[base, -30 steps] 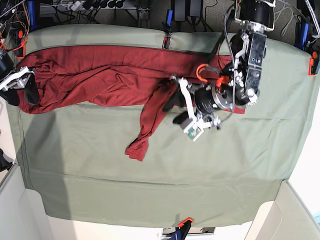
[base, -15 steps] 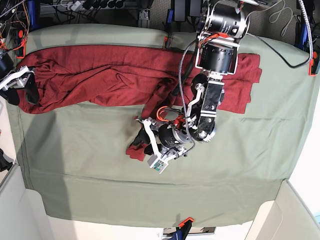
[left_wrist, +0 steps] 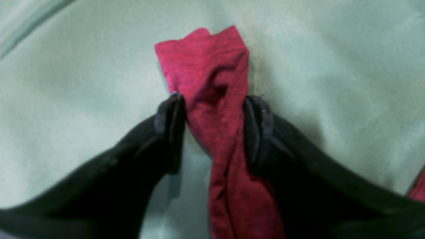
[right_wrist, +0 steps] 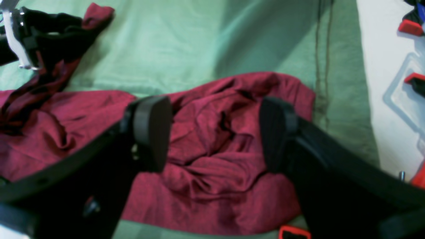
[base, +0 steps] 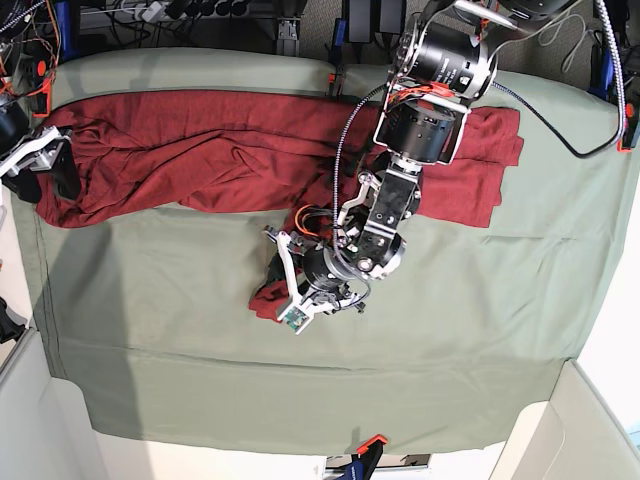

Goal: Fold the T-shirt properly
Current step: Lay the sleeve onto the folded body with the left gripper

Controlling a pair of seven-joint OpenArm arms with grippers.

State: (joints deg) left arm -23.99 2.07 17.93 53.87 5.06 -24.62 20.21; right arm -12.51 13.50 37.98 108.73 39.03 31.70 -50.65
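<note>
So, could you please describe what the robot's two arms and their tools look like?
The left arm is built of black cylindrical segments with silver-grey plates, a black cable looping beside it and orange wiring near the wrist. Its left tool has black curved fingers with dark ribbed pads. The right tool has matching black fingers, one pad flat and rounded; in the base view it shows white bracket parts.

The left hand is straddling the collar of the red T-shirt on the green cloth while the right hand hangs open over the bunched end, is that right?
Not the collar. The left wrist view shows the left hand straddling the sleeve end of the T-shirt, out on the green cloth. The rest holds: the right hand hangs open over the bunched end.
</note>
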